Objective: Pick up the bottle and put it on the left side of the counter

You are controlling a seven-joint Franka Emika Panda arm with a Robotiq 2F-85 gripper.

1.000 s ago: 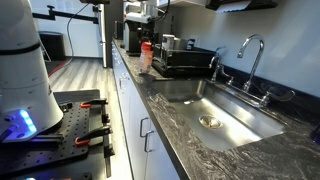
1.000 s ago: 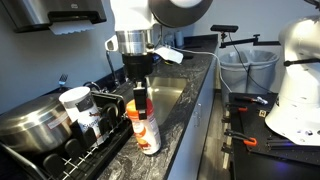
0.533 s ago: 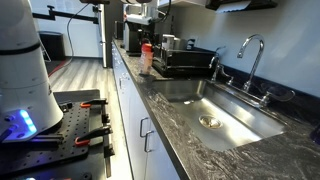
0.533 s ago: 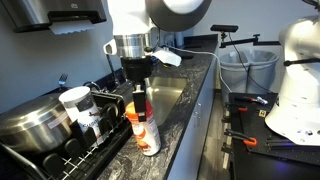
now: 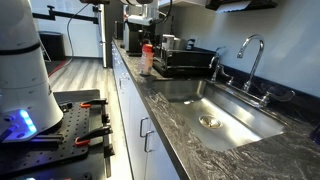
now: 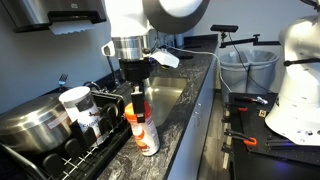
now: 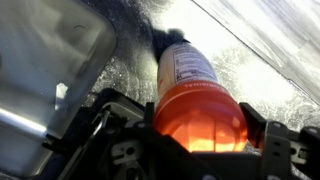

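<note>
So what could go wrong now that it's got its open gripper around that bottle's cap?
The gripper is open around only the red cap, so the bottle might swing or slip if gripped there and lifted. It stands right beside the dish rack with its canister; a sideways move could bump them. It also sits near the front edge of the counter, so a tip could send it to the floor.

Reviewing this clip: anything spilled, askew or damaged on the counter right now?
Nothing stands out. The bottle is near upright beside the dish rack, the gripper open around its red cap. No spill or damage shows on the counter or in the sink.
</note>
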